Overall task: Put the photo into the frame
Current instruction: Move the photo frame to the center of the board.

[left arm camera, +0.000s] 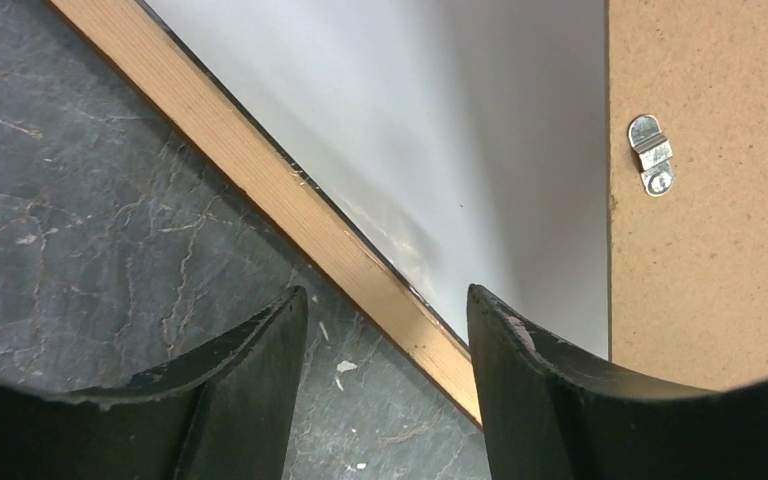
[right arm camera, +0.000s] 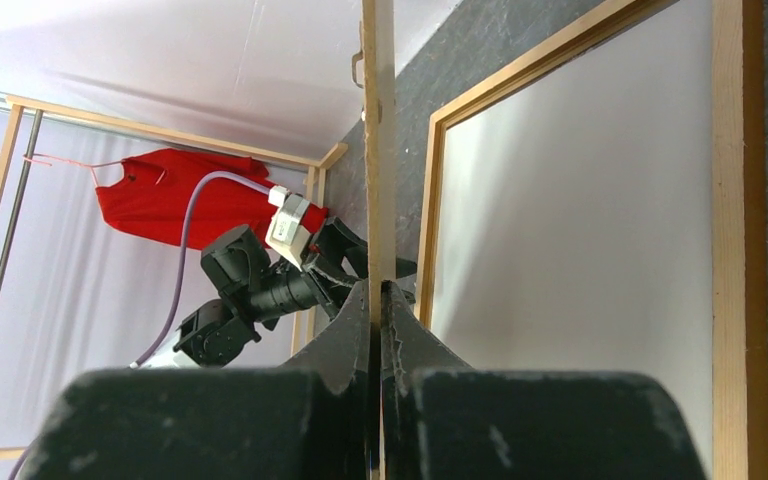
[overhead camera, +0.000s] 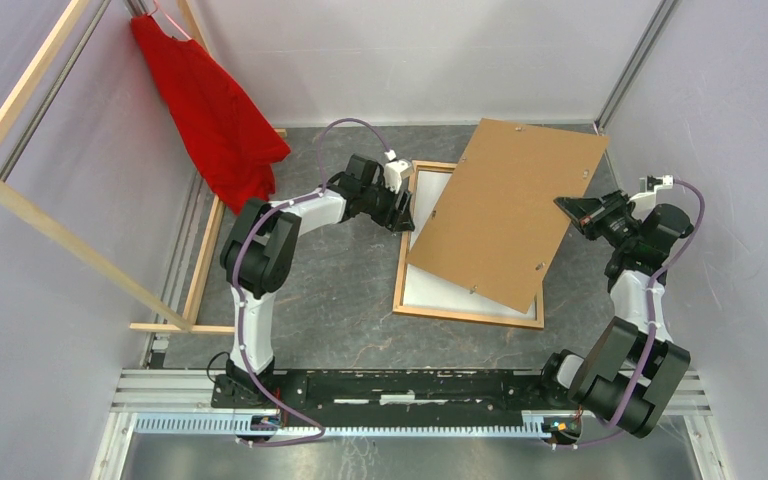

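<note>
Photo (overhead camera: 438, 290), seemingly the white sheet lying face-down inside the thin orange-brown wooden frame (overhead camera: 460, 316). Right gripper (right arm camera: 378, 288) clamps the tilted brown hardboard backing panel (overhead camera: 505, 210). Left gripper (left arm camera: 388, 300), fingers apart, straddles the frame's rail. Backing not yet seated.

The frame (overhead camera: 465, 317) lies flat at the middle of the counter (overhead camera: 340, 290). The backing board (overhead camera: 510, 210) rests skewed across it, overhanging behind and right. The left gripper (overhead camera: 400, 215) is over the frame's left rail; the right gripper (overhead camera: 566, 206) clamps the board's right edge.
</note>
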